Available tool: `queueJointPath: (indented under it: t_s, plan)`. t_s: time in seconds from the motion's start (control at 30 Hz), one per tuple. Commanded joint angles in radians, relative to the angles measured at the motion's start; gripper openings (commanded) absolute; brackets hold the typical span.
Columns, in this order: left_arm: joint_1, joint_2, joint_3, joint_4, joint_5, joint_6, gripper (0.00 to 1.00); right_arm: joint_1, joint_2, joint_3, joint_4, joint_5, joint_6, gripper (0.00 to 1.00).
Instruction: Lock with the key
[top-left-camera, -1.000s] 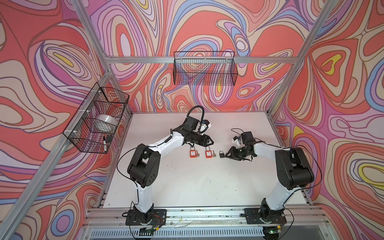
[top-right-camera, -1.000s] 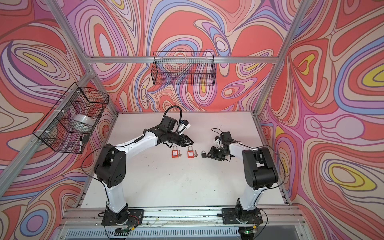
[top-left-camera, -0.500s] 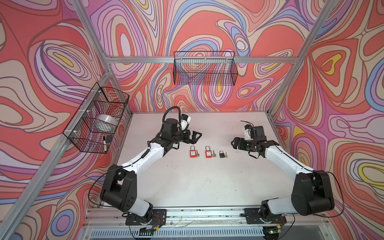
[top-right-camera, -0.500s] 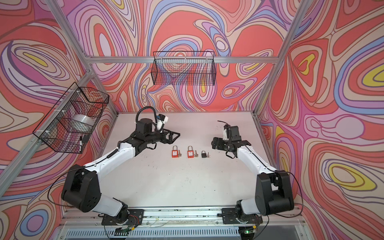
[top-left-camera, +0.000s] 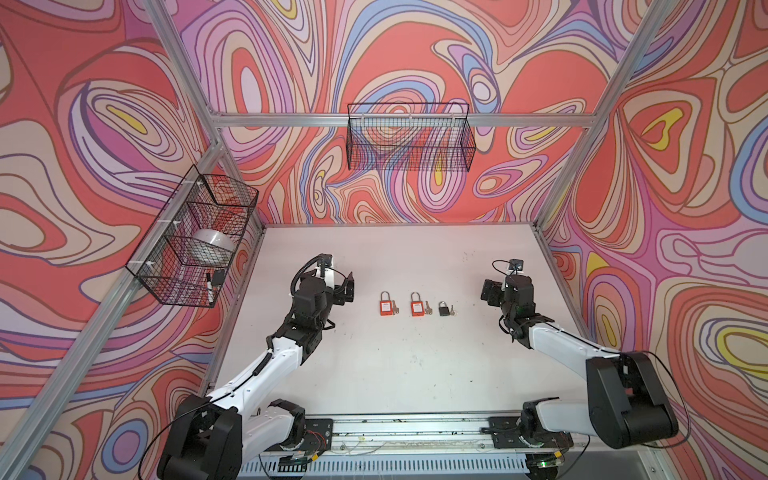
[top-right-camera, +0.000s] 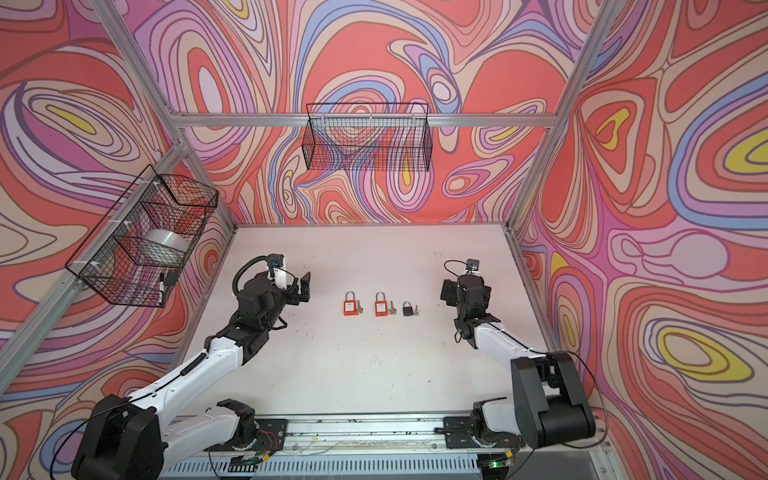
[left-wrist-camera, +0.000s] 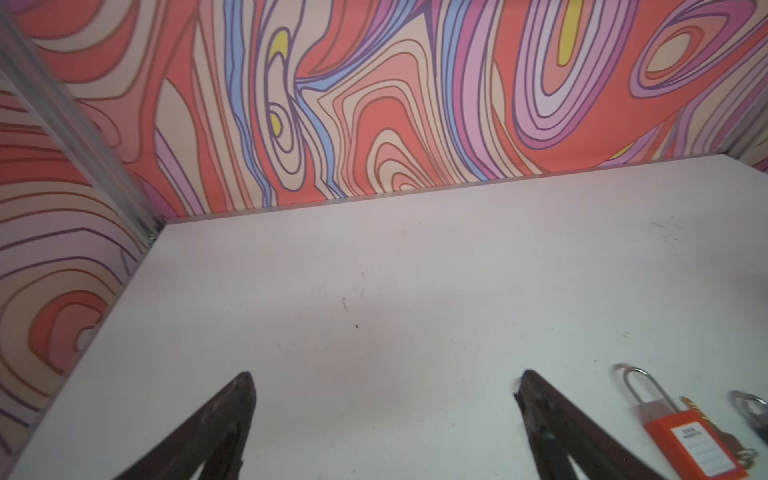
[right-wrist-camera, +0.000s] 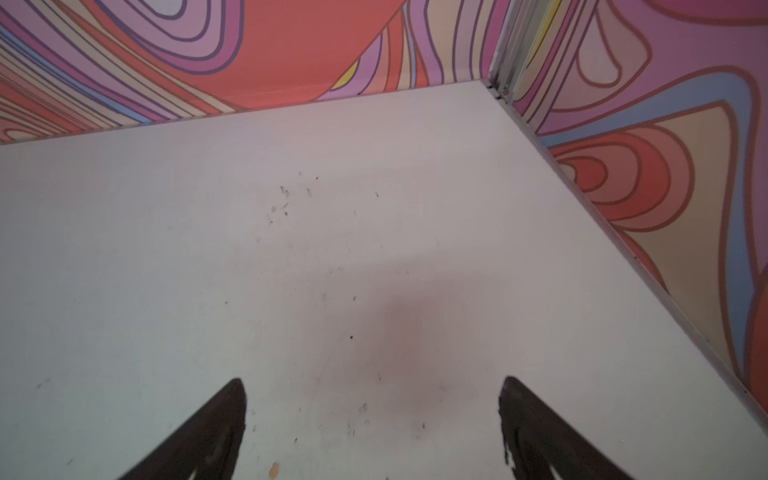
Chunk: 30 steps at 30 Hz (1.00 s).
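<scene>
White, lightly scuffed flat bench (top-left-camera: 395, 365). Lying flat in a row across its middle, steel shackles toward the far edge: orange plastic-bodied padlock (top-left-camera: 385, 307) leftmost, second orange padlock (top-left-camera: 416, 307) near it, small black padlock (top-left-camera: 444, 309) rightmost. Just right of each body, one small silver key (top-left-camera: 396, 308).

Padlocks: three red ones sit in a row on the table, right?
Not quite. The row on the table has two red padlocks and one black padlock at its right end; both top views show it.
</scene>
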<state>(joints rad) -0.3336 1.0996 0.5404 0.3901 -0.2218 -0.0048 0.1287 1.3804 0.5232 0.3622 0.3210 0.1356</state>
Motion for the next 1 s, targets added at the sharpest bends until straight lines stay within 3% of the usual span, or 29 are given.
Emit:
queueJointPath:
  t_s: [0.0,0.17,0.3,0.37,0.5,0.53,0.6,0.73,0.83,0.9,0.97]
  plan:
    - [0.014,-0.029,-0.092,0.114,-0.161,0.117,1.0,-0.017,0.067,-0.069,0.328,0.082,-0.066,0.98]
    - [0.056,-0.05,-0.183,0.183,-0.19,0.095,1.0,-0.074,0.15,-0.129,0.557,0.024,-0.071,0.98]
    - [0.11,-0.028,-0.254,0.262,-0.19,0.052,1.0,-0.141,0.245,-0.149,0.689,-0.047,-0.006,0.98]
    - [0.135,0.012,-0.29,0.348,-0.187,0.038,1.0,-0.147,0.234,-0.155,0.673,-0.1,-0.011,0.98]
    - [0.17,0.156,-0.341,0.549,-0.141,0.032,1.0,-0.149,0.343,-0.193,0.881,-0.182,-0.055,0.98]
    - [0.174,0.208,-0.347,0.637,-0.147,0.043,1.0,-0.148,0.312,-0.175,0.79,-0.197,-0.055,0.98]
    - [0.179,0.305,-0.358,0.78,-0.115,0.061,1.0,-0.148,0.329,-0.16,0.792,-0.189,-0.056,0.98]
    - [0.186,0.52,-0.315,0.927,-0.083,0.095,1.0,-0.148,0.327,-0.084,0.647,-0.219,-0.068,0.98]
    - [0.2,0.43,-0.275,0.701,-0.072,0.042,1.0,-0.149,0.326,-0.077,0.63,-0.227,-0.071,0.98]
    - [0.207,0.478,-0.249,0.735,-0.078,0.058,1.0,-0.149,0.328,-0.078,0.637,-0.224,-0.072,0.99]
    - [0.22,0.444,-0.214,0.609,-0.075,0.022,1.0,-0.148,0.327,-0.076,0.636,-0.223,-0.072,0.99]
